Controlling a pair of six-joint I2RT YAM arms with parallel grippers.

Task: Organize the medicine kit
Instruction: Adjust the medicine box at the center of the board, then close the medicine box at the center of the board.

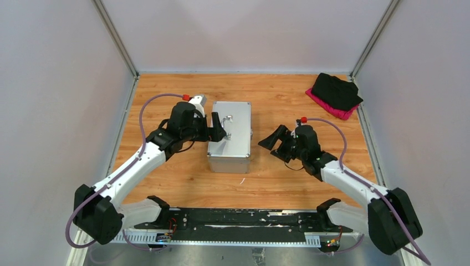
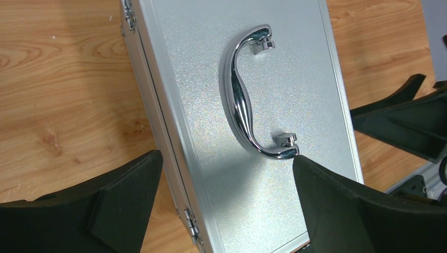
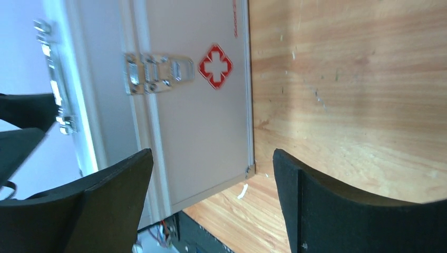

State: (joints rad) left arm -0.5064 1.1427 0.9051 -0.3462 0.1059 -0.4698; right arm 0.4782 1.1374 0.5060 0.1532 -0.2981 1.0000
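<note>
Sitting on the counter (image 1: 288,97), long axis near-to-far, the medicine kit (image 1: 231,136) lies between two wide-spread hands: the left hand (image 1: 219,133) over its top, nearer; the right hand (image 1: 271,142) just off its right side.

The case (image 1: 229,136) sits closed mid-table (image 1: 183,177), handle (image 2: 240,100) standing proud of the lid. The left gripper (image 1: 218,133) hangs spread across its hinge edge, crowding that side. Bare wood separates the latch side from the wide-open right gripper (image 1: 271,139). A cloth bundle (image 1: 335,93) fills the far right corner.
</note>
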